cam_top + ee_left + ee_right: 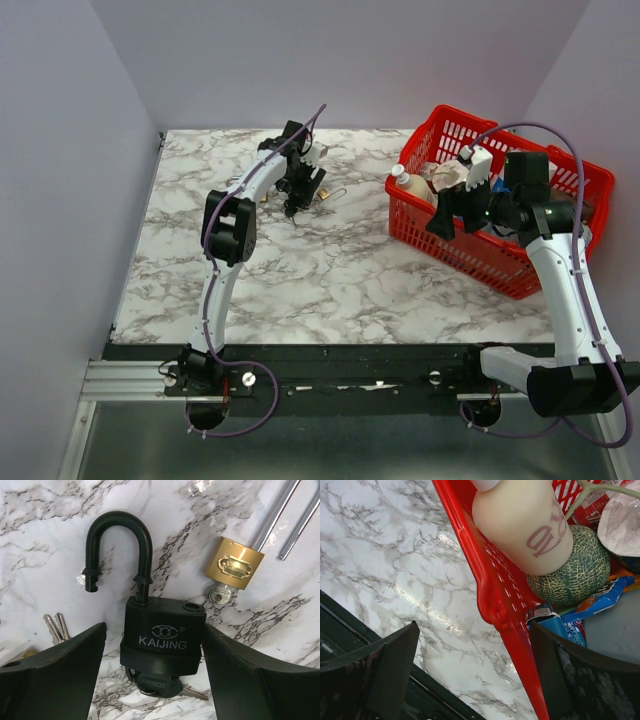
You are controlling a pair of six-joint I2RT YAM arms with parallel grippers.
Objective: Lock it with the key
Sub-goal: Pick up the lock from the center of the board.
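Note:
A black padlock [162,630] marked KAIJING lies on the marble table [45,555], its shackle [120,535] swung open with the free end out of its hole. A black-headed key [157,684] sticks in the bottom of the body. My left gripper [154,630] stands open astride the lock body: the right finger [240,675] is at its edge, and the left finger [65,670] is a little apart from it. In the top view that left gripper [293,205] points down at the table's far middle. My right gripper [474,625] hangs open and holds nothing.
A brass padlock [233,562] with a small key [219,596] in it lies just right of the black one, and loose keys [55,627] lie to the left. The red basket [470,250] at the right holds a bottle [525,525], a melon [575,570] and packets. The right gripper straddles its rim [492,595].

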